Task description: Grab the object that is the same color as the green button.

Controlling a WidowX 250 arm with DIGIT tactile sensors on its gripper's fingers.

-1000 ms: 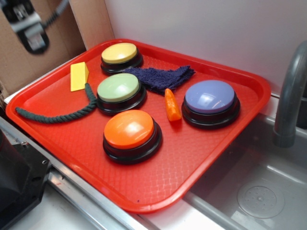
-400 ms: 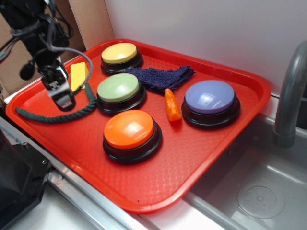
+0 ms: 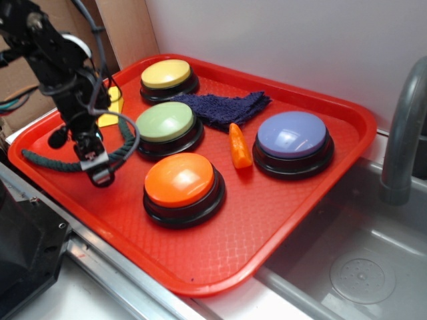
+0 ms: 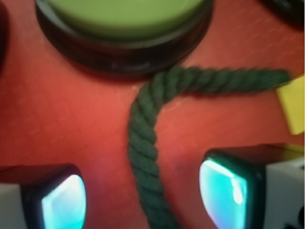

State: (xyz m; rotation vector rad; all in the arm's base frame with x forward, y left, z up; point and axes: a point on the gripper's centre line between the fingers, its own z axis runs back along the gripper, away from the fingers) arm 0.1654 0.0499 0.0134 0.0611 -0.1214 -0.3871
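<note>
You see a red tray (image 3: pixel 280 220) with a textured floor, sitting beside a metal sink (image 3: pixel 360 267) with a grey faucet (image 3: pixel 403 133) at its far corner; a pale wall (image 3: pixel 280 40) runs behind the tray and brown cardboard (image 3: pixel 127 27) stands at its back left. Take the green button (image 3: pixel 165 123) as your landmark: the yellow button (image 3: pixel 167 74) sits behind it, the orange button (image 3: pixel 180 181) in front of it, and the purple button (image 3: pixel 292 135) well off to its right. A dark blue cloth (image 3: pixel 223 107) lies just behind and to the right of the green button, and a small orange piece (image 3: pixel 239 147) lies between it and the purple button. The yellow wedge block (image 3: pixel 110 110) rests to the left of the green button, partly hidden by the arm. The green rope (image 3: pixel 47 162) curves from close beside the green button's base out toward the tray's left edge. Your tool (image 3: pixel 97 170) hangs over that rope, left of the green button. In the wrist view the tool (image 4: pixel 143 200) is spread apart, one finger (image 4: pixel 62 200) on each side of the rope (image 4: pixel 143 148), not closed on it, and the rope bends right below the green button (image 4: pixel 126 19) toward the yellow block (image 4: pixel 293 107).
</note>
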